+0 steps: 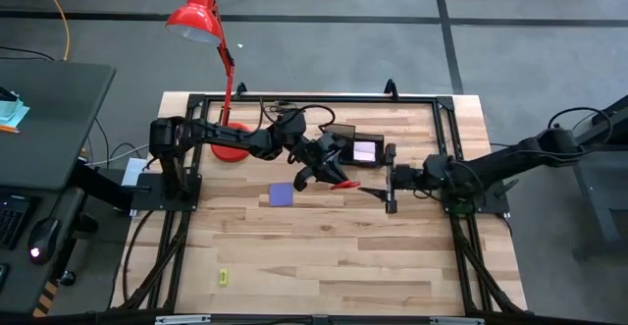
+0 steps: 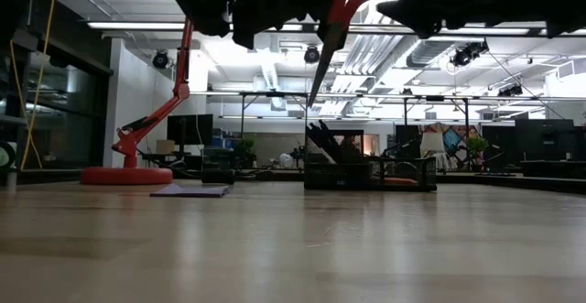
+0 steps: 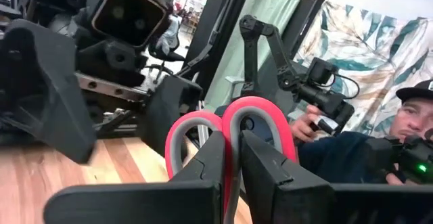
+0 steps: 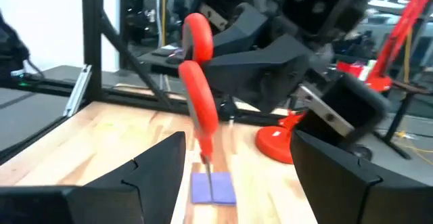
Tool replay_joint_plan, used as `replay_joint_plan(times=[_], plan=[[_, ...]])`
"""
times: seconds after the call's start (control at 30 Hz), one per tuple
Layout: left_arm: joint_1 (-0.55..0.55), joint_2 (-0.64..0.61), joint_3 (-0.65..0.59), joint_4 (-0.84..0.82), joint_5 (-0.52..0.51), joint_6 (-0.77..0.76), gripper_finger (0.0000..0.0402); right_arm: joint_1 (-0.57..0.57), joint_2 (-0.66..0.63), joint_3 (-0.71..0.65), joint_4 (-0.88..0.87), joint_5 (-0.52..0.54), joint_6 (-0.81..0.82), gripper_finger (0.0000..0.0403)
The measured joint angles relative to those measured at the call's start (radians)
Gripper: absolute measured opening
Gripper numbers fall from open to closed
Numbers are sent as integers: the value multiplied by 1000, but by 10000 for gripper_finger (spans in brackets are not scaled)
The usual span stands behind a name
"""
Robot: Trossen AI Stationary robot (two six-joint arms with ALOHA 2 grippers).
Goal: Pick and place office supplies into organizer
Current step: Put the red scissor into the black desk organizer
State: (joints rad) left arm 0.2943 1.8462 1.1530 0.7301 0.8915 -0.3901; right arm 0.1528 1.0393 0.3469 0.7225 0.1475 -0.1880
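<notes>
One pale wooden counter [image 1: 324, 256] carries two dark arms, one red desk lamp [image 1: 201, 21], one black organizer [image 1: 361, 150], one purple note pad [image 1: 282, 194] and one tiny yellow-green piece [image 1: 223, 278] near the front edge. Beyond the counter lies an open workshop with ceiling lights, and a person in a cap shows in the left wrist view. The left gripper [image 1: 329, 173] hangs above mid-counter, its fingers [image 3: 267, 163] clamped tight on the red-handled scissors [image 2: 331, 28], blades pointing down, clear of the wood. The right gripper [image 1: 391, 180] faces it from just beside, its fingers [image 4: 155, 166] spread wide and empty, the scissors standing between them.
</notes>
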Motion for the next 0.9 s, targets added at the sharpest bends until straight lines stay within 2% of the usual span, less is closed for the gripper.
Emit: replay_joint_plan(times=[0.17, 0.33, 0.47, 0.6, 0.9], plan=[[0, 0, 0, -3, 0, 1, 17, -2, 56, 50, 19, -71, 0, 260], [0, 0, 0, -35, -1, 25, 17, -2, 83, 72, 13, -74, -4, 257], [0, 0, 0, -48, -4, 32, 17, -2, 83, 72, 7, -73, -7, 236], [0, 0, 0, -52, -8, 44, 17, 0, 83, 71, 2, -94, -12, 191], [0, 0, 0, -51, -13, 45, 17, 0, 82, 71, -25, -98, -12, 48]])
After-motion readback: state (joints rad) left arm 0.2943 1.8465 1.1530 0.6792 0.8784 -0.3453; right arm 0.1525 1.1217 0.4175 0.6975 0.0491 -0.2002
